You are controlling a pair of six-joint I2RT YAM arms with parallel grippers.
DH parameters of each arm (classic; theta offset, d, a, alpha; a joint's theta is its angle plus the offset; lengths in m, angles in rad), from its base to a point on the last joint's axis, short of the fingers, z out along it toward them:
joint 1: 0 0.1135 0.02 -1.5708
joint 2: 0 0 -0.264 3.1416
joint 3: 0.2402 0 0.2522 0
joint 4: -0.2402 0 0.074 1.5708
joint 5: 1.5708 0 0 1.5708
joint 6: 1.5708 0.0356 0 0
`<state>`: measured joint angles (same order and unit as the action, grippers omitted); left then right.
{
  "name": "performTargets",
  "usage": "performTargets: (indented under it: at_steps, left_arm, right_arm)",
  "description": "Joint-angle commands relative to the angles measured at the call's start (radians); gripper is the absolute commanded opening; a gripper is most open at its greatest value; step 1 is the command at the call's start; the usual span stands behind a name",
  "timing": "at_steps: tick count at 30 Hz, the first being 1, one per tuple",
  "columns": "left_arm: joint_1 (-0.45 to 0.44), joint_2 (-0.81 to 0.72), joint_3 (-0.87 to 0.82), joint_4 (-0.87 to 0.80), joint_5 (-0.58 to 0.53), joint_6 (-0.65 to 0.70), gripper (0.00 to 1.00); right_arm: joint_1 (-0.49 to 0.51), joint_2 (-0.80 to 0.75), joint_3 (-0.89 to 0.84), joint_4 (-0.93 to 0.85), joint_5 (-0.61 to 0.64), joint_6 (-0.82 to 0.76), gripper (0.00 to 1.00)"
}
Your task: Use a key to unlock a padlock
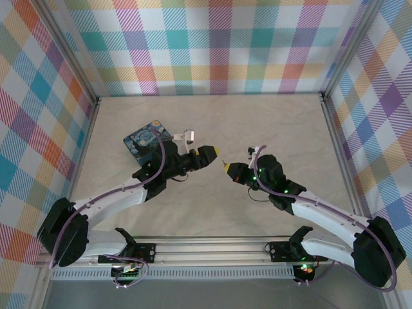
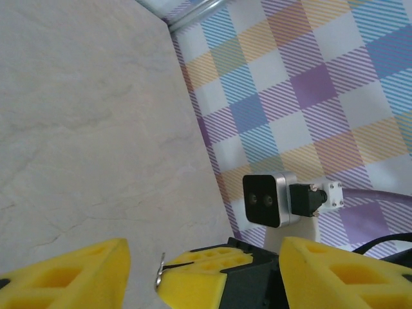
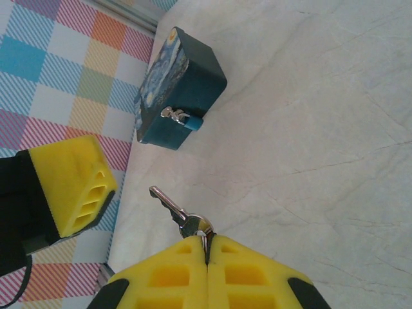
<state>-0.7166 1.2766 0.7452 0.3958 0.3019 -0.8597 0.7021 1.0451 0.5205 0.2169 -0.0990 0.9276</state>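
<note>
The tiny bluish-teal padlock with its silvery shackle hangs on the side of the starry-night tin, which rests on the table at the far left. My right gripper is shut on the head of a silver key, whose blade points toward the tin from well short of it. In the top view the right gripper faces the left gripper tip to tip, a small gap apart. The left gripper is open, and the right gripper's yellow fingers and the key's edge show between its pads.
The pale marbled table is walled by plaid panels on three sides. The right wrist's camera hangs close in front of the left gripper. One left finger sits left of the key.
</note>
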Motion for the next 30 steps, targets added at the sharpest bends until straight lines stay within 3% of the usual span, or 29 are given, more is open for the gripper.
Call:
performTargets:
  at_steps: [1, 16, 26, 30]
  left_arm:
    - [-0.028, 0.03, 0.045, 0.035, 0.025, 0.028, 0.58]
    - [-0.048, 0.107, 0.079, 0.016, 0.022, 0.038, 0.31]
    - [-0.048, 0.092, 0.091, -0.024, 0.003, 0.069, 0.0]
    - [-0.046, 0.039, 0.105, -0.107, -0.031, 0.134, 0.0]
  right_arm:
    - [0.01, -0.003, 0.032, 0.067, -0.029, 0.005, 0.0]
    - [0.022, -0.005, 0.052, 0.067, -0.041, -0.007, 0.0]
    - [0.023, -0.01, 0.054, 0.043, -0.047, -0.023, 0.0]
    - [0.007, -0.06, 0.039, 0.003, -0.058, -0.072, 0.18]
